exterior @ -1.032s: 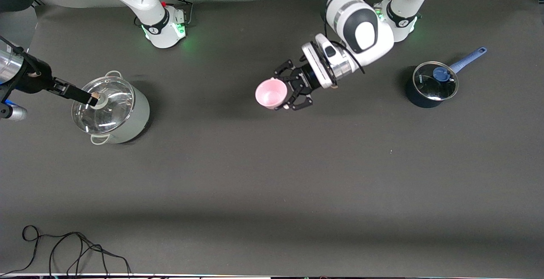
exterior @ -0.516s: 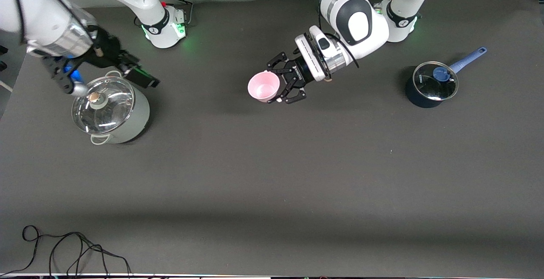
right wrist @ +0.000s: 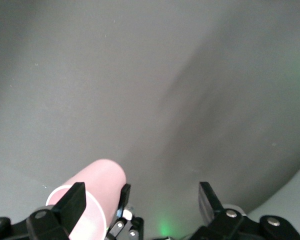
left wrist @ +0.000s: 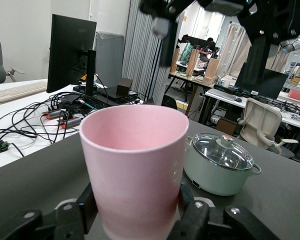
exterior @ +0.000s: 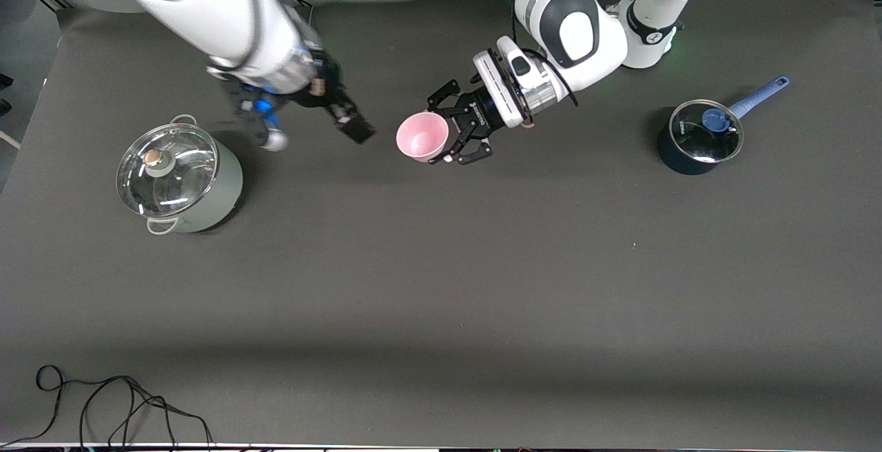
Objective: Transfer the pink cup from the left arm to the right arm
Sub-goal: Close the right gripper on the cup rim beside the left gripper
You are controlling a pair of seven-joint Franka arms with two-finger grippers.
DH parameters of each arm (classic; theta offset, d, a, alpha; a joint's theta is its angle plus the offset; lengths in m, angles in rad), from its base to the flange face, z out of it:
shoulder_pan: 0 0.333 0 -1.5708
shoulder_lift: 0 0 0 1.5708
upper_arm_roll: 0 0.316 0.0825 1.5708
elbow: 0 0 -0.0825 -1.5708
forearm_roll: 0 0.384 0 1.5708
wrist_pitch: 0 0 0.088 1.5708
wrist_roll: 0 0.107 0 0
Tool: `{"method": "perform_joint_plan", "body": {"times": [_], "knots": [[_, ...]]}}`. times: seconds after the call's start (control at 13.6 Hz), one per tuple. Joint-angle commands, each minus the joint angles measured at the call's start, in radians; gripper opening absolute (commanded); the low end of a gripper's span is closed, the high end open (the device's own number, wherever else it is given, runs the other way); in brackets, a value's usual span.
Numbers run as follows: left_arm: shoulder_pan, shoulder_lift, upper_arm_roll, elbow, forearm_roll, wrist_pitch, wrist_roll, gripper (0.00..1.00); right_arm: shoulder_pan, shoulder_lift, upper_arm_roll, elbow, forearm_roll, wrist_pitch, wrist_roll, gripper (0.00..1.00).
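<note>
Dark grey cloth covers the table (exterior: 441, 286), and the left wrist view looks past it to an office with a black monitor (left wrist: 70, 52), desks, a keyboard and tangled cables. Over the table's middle, held in the air, the left gripper (exterior: 456, 128) is clamped on the cup (exterior: 422, 136), its black linkage fingers (left wrist: 192, 220) pressed against the cup's lower wall on both sides. The cup is held upright, its long axis roughly vertical: the base points down and the open mouth faces up, so the front view looks partly into its pale pink inside. Just beside the cup's mouth, also in the air, the right gripper (exterior: 355, 129) hangs clear of the cup; its two black fingers (right wrist: 75, 200) stand apart with nothing between them, and the right wrist view shows the cup (right wrist: 92, 192) close under one finger. Toward the right arm's end from the cup stands a pale green pot (exterior: 180, 180) with a glass lid. Toward the left arm's end from the cup stands a dark blue saucepan (exterior: 697, 138), glass-lidded, its blue handle angled toward the arms' bases. Much nearer the front camera than the pot, a black cable (exterior: 110, 404) lies looped at the table's edge.
</note>
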Motion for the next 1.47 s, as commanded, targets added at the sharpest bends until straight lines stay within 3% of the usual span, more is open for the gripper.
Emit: {"method": "perform_joint_plan", "body": {"times": [0.0, 0.37, 0.52, 0.66, 0.81, 0.88, 1.18, 1.25, 1.4], "knots": [[-0.014, -0.02, 0.007, 0.015, -0.018, 0.024, -0.017, 0.46, 0.059, 0.085, -0.013, 0.115, 0.013, -0.025, 0.034, 1.0], [-0.014, -0.02, 0.006, 0.018, -0.018, 0.035, -0.025, 0.46, 0.082, 0.116, -0.011, 0.114, 0.014, 0.006, 0.026, 1.0], [-0.014, -0.019, 0.006, 0.016, -0.018, 0.035, -0.025, 0.46, 0.084, 0.122, -0.011, 0.111, 0.014, 0.006, 0.019, 0.94], [-0.014, -0.017, 0.006, 0.018, -0.018, 0.035, -0.025, 0.46, 0.084, 0.131, -0.011, 0.111, 0.016, 0.006, 0.014, 0.67], [-0.014, -0.017, 0.006, 0.016, -0.018, 0.035, -0.025, 0.47, 0.082, 0.134, -0.001, 0.112, 0.014, 0.007, 0.009, 0.05], [-0.014, -0.016, 0.006, 0.016, -0.018, 0.035, -0.025, 0.48, 0.082, 0.134, -0.001, 0.115, 0.014, 0.007, -0.004, 0.0], [-0.014, -0.014, 0.007, 0.016, -0.018, 0.035, -0.025, 0.52, 0.075, 0.131, -0.002, 0.12, 0.014, 0.006, -0.015, 0.0], [-0.014, -0.013, 0.007, 0.018, -0.018, 0.036, -0.025, 0.59, 0.073, 0.13, -0.002, 0.12, 0.014, 0.006, -0.027, 0.0], [-0.012, -0.008, 0.007, 0.021, -0.018, 0.035, -0.043, 0.99, 0.067, 0.127, -0.01, 0.12, 0.013, 0.006, -0.073, 0.0]]}}
